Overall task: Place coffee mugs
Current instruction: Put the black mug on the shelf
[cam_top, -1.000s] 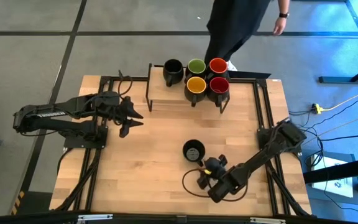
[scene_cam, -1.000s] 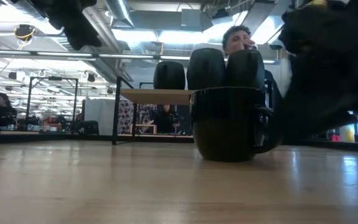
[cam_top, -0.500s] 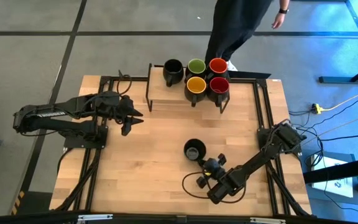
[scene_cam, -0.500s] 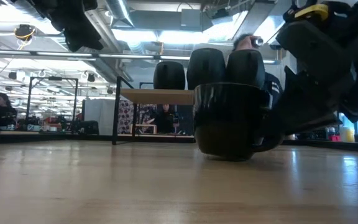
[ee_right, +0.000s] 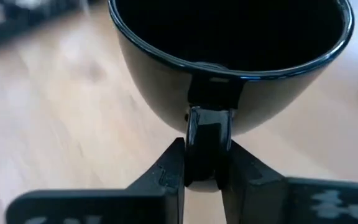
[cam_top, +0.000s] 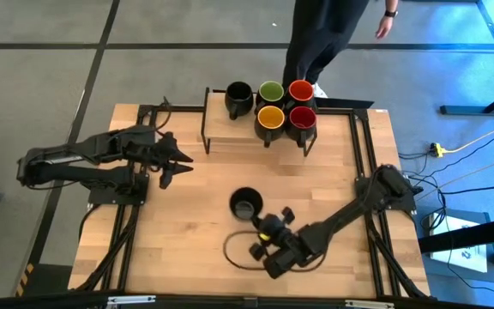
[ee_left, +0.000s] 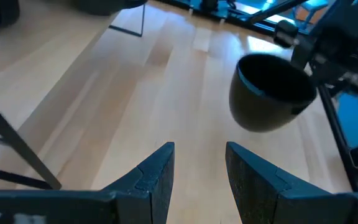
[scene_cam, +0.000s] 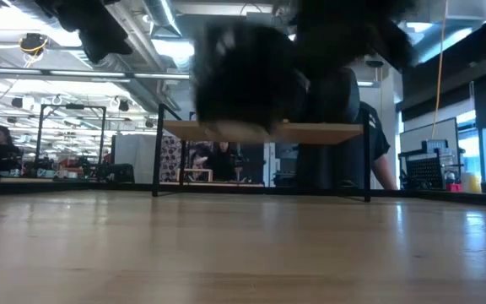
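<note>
The right gripper has its jaws squeezed tight on the handle of the black mug. The mug is up in the air over the middle of the bench, not touching the wood. In the low view it shows as a dark blur with light under it.

The left gripper waits over the left side of the bench. Its jaws are apart and hold nothing.

Five other mugs sit on a little raised shelf at the back of the bench. One is black inside, one green, one yellow and two red.

The mug looks hard and shiny, so it is probably slippery and could break if it fell. It likely has some weight. The handle is a good place to hold, but it is thin, and the round cup hangs out to one side. I think the mug could swing or tip in the jaws, so the arm should move slowly and set it down flat.

A person stands behind the bench, near the shelf.
</note>
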You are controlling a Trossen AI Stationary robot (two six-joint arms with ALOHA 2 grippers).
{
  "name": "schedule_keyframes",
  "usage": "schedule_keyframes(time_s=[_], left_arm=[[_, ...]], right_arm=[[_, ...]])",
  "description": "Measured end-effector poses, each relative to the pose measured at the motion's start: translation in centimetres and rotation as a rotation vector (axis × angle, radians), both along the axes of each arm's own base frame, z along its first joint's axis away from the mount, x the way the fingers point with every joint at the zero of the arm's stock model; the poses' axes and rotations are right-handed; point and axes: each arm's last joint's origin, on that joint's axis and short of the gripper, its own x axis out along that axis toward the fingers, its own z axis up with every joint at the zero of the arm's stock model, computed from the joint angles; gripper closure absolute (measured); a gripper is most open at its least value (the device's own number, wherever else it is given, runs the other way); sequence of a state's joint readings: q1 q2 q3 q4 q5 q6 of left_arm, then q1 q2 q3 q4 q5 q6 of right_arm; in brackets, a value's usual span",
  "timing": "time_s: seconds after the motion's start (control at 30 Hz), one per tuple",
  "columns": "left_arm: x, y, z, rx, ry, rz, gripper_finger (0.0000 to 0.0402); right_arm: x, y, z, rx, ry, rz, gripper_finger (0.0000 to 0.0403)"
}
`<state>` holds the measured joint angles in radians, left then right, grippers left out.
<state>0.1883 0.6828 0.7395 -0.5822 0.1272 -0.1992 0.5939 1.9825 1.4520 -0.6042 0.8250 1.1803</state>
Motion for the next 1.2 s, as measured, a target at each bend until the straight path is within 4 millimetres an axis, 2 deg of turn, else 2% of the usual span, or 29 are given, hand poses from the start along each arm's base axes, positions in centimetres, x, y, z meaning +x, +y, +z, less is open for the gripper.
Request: schedule_keyframes(time_s=[0.1,0.2,0.3,0.4,0.6,0.77,1.2], left_arm=[[-0.9,-0.2,0.0,0.015,0.01,-0.006,0.0263],[-1.7,-0.3,-0.3,0.038,0.058,-0.008,0.0263],[-2.2,-0.4,-0.4,0.038,0.079,-0.009,0.0263],[-2.2,-0.4,-0.4,0.041,0.078,-0.011,0.0263],[-2.2,-0.4,-0.4,0.06,0.078,-0.029,0.0263],[-2.2,-0.4,-0.4,0.076,0.079,-0.043,0.0263],[-2.2,-0.4,-0.4,0.105,0.079,-0.058,0.0263]], right_arm=[[2.2,-1.4,3.3,-0.02,-0.074,-0.053,0.0356],[4.2,-3.8,6.0,-0.037,-0.139,-0.134,0.0356],[5.8,-6.5,7.9,-0.048,-0.175,-0.192,0.0356],[7.0,-9.3,8.9,-0.033,-0.181,-0.224,0.0356],[8.1,-13.5,9.5,-0.038,-0.163,-0.288,0.0356],[8.3,-16.0,9.1,-0.01,-0.1,-0.296,0.0356],[8.3,-19.4,8.5,-0.018,-0.023,-0.348,0.0356]])
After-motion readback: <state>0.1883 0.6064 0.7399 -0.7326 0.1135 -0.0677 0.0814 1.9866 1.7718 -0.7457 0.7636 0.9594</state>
